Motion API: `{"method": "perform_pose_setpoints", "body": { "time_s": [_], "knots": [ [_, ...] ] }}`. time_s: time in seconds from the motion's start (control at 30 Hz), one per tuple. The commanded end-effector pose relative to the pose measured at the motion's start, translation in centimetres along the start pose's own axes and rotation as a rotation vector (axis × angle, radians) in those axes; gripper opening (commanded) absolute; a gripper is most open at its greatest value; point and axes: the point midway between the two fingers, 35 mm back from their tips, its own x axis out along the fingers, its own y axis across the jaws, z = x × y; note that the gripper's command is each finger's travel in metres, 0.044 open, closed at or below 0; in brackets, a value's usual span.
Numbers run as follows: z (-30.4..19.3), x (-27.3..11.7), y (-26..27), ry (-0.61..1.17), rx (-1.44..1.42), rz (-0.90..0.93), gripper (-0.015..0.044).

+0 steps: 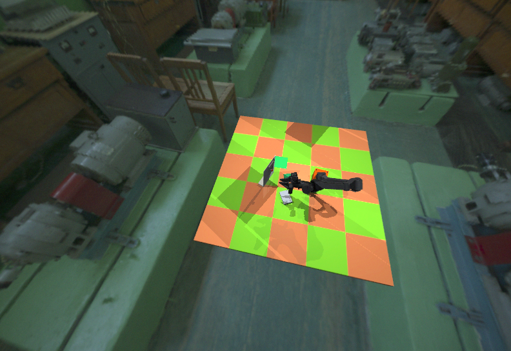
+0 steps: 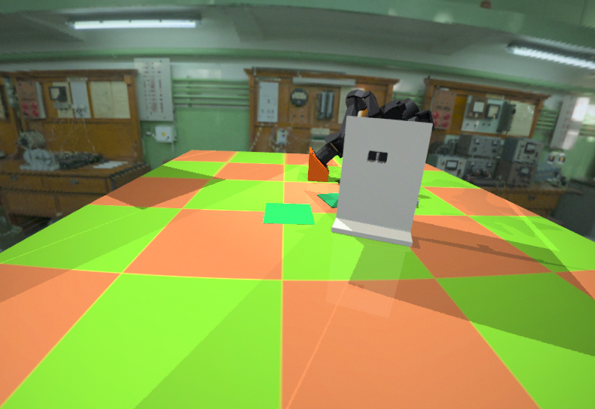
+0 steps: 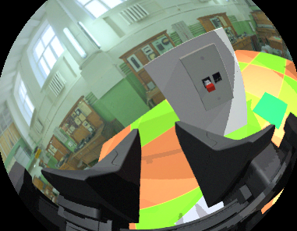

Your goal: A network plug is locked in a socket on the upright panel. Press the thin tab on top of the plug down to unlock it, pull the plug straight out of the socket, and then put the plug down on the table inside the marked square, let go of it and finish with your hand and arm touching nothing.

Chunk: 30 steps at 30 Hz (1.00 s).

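The plug [image 3: 210, 87], with a red part facing out, sits in the left of two sockets on the grey faceplate [image 3: 195, 64] of the upright panel [image 1: 269, 171] [image 2: 384, 192] [image 3: 166, 79]. Its tab is too small to make out. My gripper [image 1: 282, 181] [image 3: 157, 129] is partly open and empty, in front of the panel and away from the plug. In the exterior view its fingers are hidden behind the panel. A flat bright green square [image 1: 280, 162] [image 2: 288, 213] [image 3: 270, 109] lies beside the panel. I cannot tell whether it is the marked square.
A darker green flat piece [image 1: 287, 175] [image 2: 329, 198] lies near the gripper. A small white and grey object [image 1: 285, 197] lies on the table on the gripper's other side. An orange wedge-shaped object [image 1: 319, 172] [image 2: 317, 168] stands by the arm.
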Motion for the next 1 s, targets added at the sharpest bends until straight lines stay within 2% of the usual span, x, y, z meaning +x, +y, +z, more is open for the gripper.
{"method": "perform_pose_setpoints", "body": {
  "time_s": [0.0, 0.97],
  "knots": [
    [-0.1, -0.5, -0.8, -0.012, 0.118, -0.002, 0.0156],
    [-1.1, -3.4, -7.0, -0.109, 1.097, 0.011, 0.0156]
  ]
}}
